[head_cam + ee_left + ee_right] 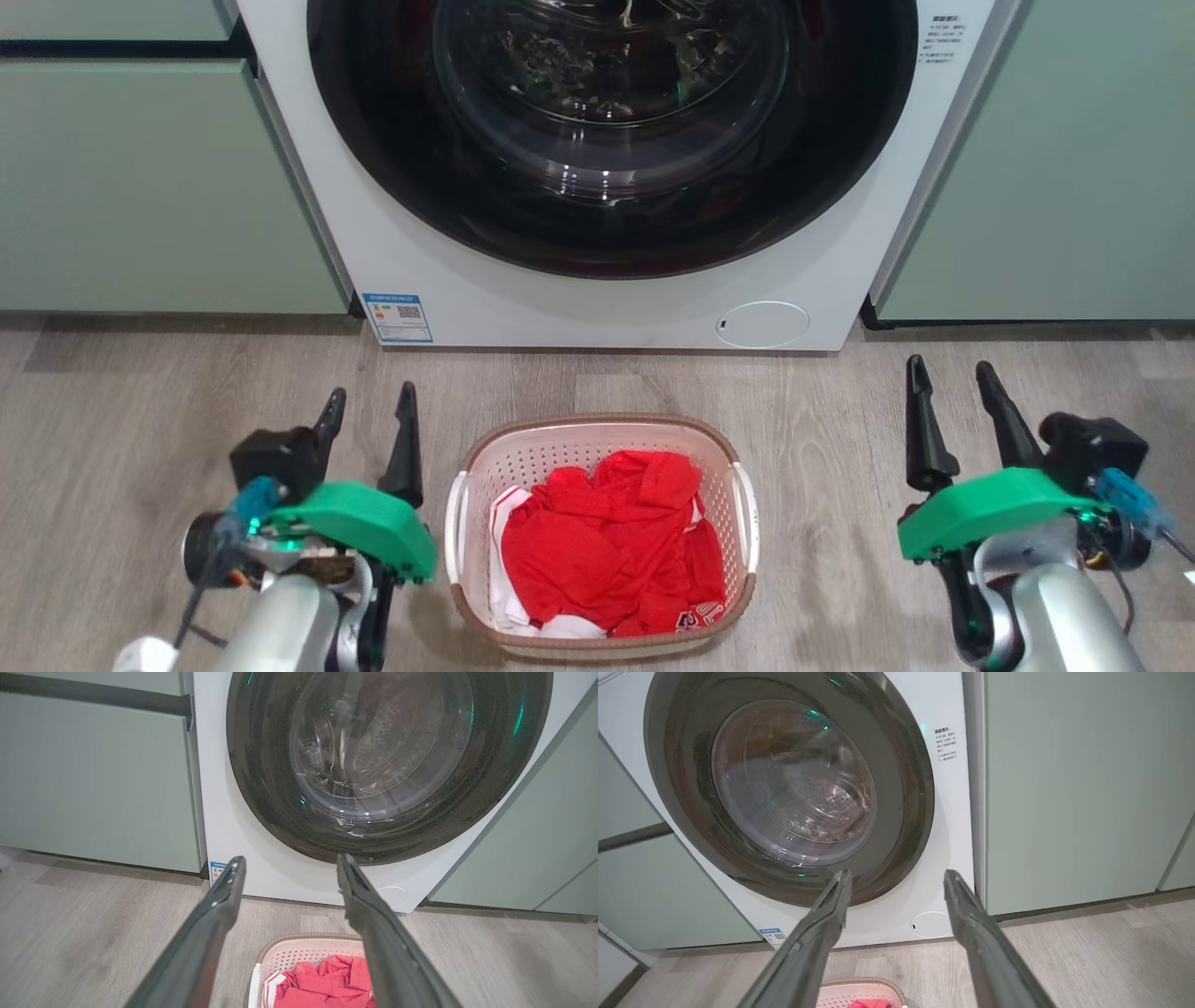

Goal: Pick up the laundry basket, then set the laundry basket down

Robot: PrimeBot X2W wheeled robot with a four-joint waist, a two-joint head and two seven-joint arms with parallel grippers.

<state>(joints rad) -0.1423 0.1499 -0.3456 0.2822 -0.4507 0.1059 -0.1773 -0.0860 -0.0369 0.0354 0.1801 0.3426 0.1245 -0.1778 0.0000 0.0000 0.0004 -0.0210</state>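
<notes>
Pale grey wood-plank flooring (140, 420) runs up to a white front-loading washing machine (597, 313) with a round dark glass door, set between flat sage-green cabinet fronts (140, 187). On the floor just in front of the machine stands the small cream-white perforated plastic laundry basket (560, 455) with its brown woven-look rim. It sits upright and square to the robot, with crumpled red and white clothing (607, 551) heaped inside. The left gripper (371, 397) hangs just beside the basket's left side and the right gripper (950, 369) stands well off to the right. Both have their long dark fingers spread wide apart, holding nothing and touching nothing. To my eye the pick-up has not begun and this is the approach. The next move calls for both arms to come inward and down, the right one much further, so each reaches a white side handle (747, 513). Both should then close evenly, so the load lifts level rather than tipping.
</notes>
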